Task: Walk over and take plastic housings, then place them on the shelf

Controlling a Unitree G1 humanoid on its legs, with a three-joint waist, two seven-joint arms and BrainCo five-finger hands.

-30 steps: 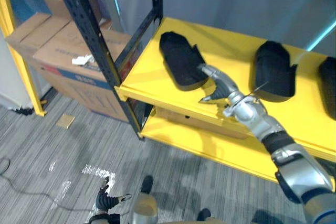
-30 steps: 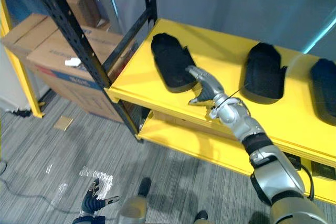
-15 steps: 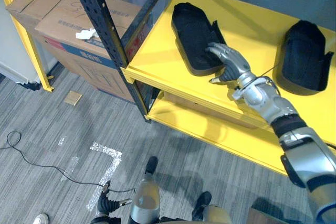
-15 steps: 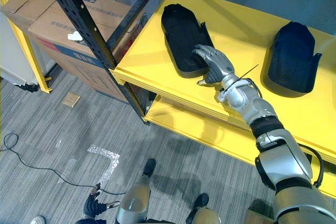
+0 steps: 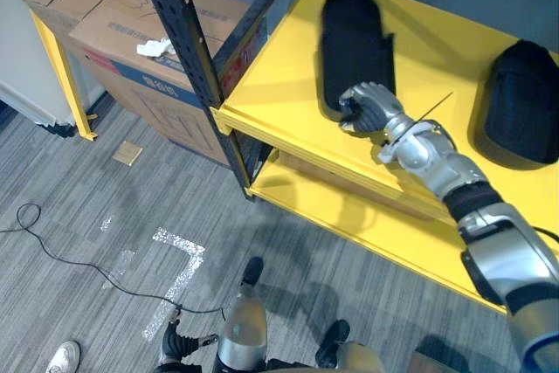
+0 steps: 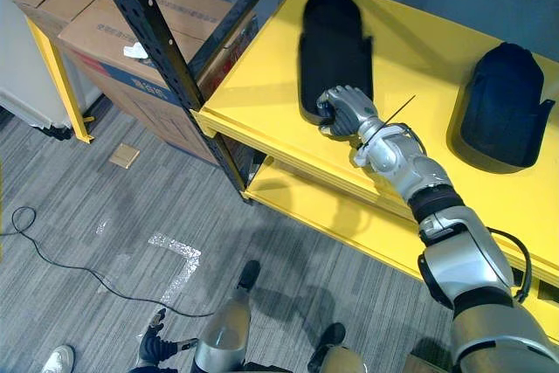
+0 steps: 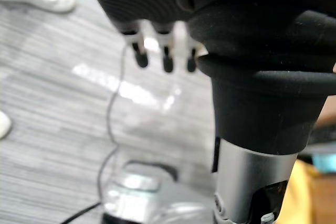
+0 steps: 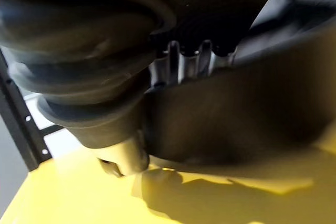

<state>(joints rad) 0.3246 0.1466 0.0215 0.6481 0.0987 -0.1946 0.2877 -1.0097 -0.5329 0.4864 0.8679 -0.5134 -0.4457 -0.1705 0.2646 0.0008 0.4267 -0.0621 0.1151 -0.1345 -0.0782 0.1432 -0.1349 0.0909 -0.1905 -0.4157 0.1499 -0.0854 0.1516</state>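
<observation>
A long black plastic housing (image 5: 354,41) lies on the yellow shelf (image 5: 279,93). My right hand (image 5: 367,107) is at its near end, fingers curled over the rim and shut on it. In the right wrist view the fingers (image 8: 181,64) hook over the housing's dark edge (image 8: 236,124). A second black housing (image 6: 507,102) rests farther right on the same shelf. My left hand (image 6: 153,347) hangs low by the floor, and its fingers (image 7: 165,59) are straight and hold nothing.
A black perforated rack upright (image 5: 188,50) stands at the shelf's left corner. Cardboard boxes (image 5: 131,32) sit behind it, beside a yellow post (image 5: 57,50). A lower yellow shelf (image 5: 349,216) lies underneath. A person's white shoe (image 5: 61,357) is on the grey floor.
My right hand's fingers have curled from nearly straight to a grip on the housing's near end. The camera has shifted, so the whole scene sits differently.
</observation>
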